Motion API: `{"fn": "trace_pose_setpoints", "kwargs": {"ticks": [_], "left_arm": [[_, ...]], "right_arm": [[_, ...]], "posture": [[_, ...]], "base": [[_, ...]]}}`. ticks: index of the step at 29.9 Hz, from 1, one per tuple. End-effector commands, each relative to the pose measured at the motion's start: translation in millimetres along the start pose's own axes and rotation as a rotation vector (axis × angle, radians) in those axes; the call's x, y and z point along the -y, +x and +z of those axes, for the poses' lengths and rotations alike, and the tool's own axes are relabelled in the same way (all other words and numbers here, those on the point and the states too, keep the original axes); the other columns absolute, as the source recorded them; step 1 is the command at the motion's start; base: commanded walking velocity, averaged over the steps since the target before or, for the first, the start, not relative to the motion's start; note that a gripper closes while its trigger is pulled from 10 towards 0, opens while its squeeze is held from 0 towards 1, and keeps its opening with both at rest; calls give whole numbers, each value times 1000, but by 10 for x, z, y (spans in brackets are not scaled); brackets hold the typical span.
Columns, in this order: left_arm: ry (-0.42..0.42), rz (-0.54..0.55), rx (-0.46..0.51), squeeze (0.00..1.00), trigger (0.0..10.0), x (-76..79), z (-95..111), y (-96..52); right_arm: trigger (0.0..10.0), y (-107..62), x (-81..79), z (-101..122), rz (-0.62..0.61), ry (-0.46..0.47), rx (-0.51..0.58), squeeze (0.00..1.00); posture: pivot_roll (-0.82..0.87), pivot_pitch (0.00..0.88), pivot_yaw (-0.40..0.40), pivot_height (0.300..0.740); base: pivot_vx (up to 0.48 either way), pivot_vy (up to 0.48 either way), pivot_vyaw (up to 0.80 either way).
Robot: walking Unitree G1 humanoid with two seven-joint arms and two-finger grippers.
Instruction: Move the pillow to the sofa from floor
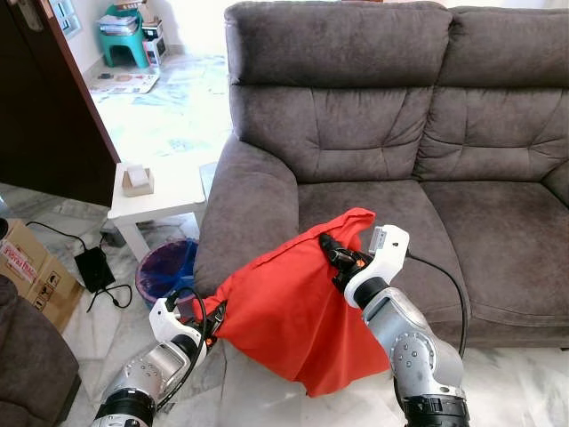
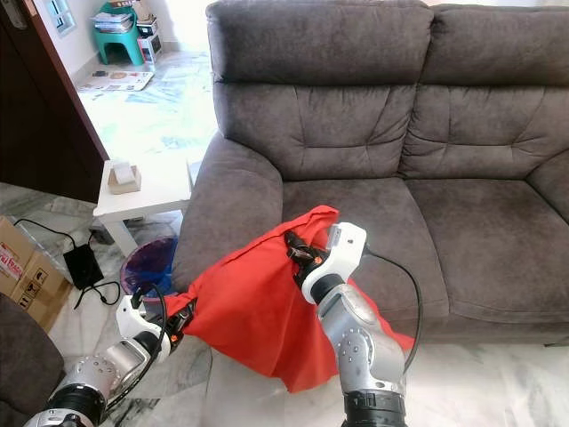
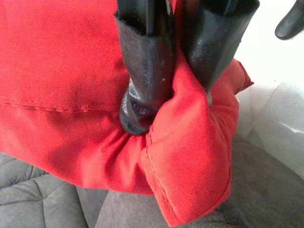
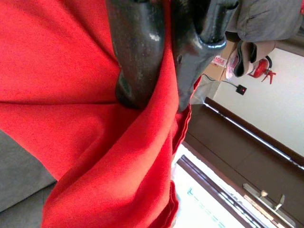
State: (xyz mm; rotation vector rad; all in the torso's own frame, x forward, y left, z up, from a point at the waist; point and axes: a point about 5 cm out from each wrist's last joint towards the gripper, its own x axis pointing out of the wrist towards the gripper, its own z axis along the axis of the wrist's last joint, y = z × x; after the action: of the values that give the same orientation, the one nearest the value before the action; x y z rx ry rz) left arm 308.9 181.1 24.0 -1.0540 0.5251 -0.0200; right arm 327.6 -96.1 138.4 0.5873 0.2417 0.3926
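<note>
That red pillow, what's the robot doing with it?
The robot is holding the red pillow up with both arms in front of the grey sofa. Its left pincer pinches one corner down low, and its right pincer pinches the top corner, up by the front edge of the seat. The pillow hangs between them, partly leaning on the sofa's front, so it isn't lying on the seat yet.

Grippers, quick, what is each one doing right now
Left gripper: shut on a corner of the red pillow.
Right gripper: shut on the pillow's upper corner, in front of the sofa seat.
</note>
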Motion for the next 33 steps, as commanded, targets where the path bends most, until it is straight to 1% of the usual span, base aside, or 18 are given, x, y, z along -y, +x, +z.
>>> {"fn": "trace_pose_setpoints", "kwargs": {"ticks": [1,3,9,13,14,16,18,19,21,22,23,24,25,28,30,31,32,33], "left_arm": [[5,3,10,0,0,-5,25,-13],[6,3,30,0,0,4,74,-25],[9,2,50,0,0,9,116,-38],[32,0,72,0,0,38,154,-50],[67,-6,86,0,0,67,187,-67],[96,-4,103,0,0,91,225,-96],[157,10,115,0,0,94,258,-128],[265,35,126,0,0,88,280,-164],[377,50,154,0,0,99,291,-208],[467,32,205,0,2824,149,307,-271],[467,32,205,0,2824,149,307,-271],[483,8,250,0,10000,197,320,-324],[491,9,267,0,10000,207,326,-343],[603,16,307,0,10000,255,300,-394],[688,19,326,0,10000,289,269,-410],[688,19,326,0,10000,289,269,-410],[826,0,350,0,10000,377,224,-431],[884,-12,353,0,10000,414,197,-436]], "right_arm": [[10000,7,-291,243,124,-44,102,0],[10000,-23,-200,149,87,-51,67,0],[10000,-67,-73,69,34,-67,31,0],[10000,-95,17,3,-10,-123,3,0],[10000,-128,88,-44,-42,-169,-2,0],[10000,-181,192,-118,-84,-194,-15,0],[10000,-231,279,-176,-119,-217,-16,0],[10000,-288,374,-255,-162,-229,-22,0],[10000,-365,464,-352,-182,-270,-53,0],[10000,-458,557,-446,-196,-327,-86,0],[10000,-458,557,-446,-196,-327,-86,0],[10000,-517,615,-491,-214,-318,-88,0],[10000,-533,632,-499,-222,-315,-85,0],[10000,-564,681,-528,-250,-375,-85,0],[10000,-558,683,-553,-256,-390,-71,0],[10000,-558,683,-553,-256,-390,-71,0],[10000,-521,599,-560,-215,-360,-16,0],[10000,-503,550,-556,-187,-381,2,0]], "posture": [[91,103,-10,740],[92,104,-9,740],[89,102,-9,740],[89,102,-9,740],[86,99,-8,740],[89,99,-7,740],[87,99,-6,740],[81,99,-2,740],[86,97,-1,740],[82,98,1,740],[82,98,1,740],[82,98,1,740],[76,99,-1,740],[79,100,0,740],[64,98,6,740],[64,98,6,740],[61,94,10,740],[62,91,11,740]], "base": [[0,0,0],[0,0,0],[0,0,0],[0,0,0],[0,0,0],[0,0,0],[0,0,0],[0,0,0],[0,0,0],[0,0,0],[0,0,0],[0,0,0],[0,0,0],[0,0,0],[0,0,0],[0,0,0],[0,0,0],[0,0,0]]}}
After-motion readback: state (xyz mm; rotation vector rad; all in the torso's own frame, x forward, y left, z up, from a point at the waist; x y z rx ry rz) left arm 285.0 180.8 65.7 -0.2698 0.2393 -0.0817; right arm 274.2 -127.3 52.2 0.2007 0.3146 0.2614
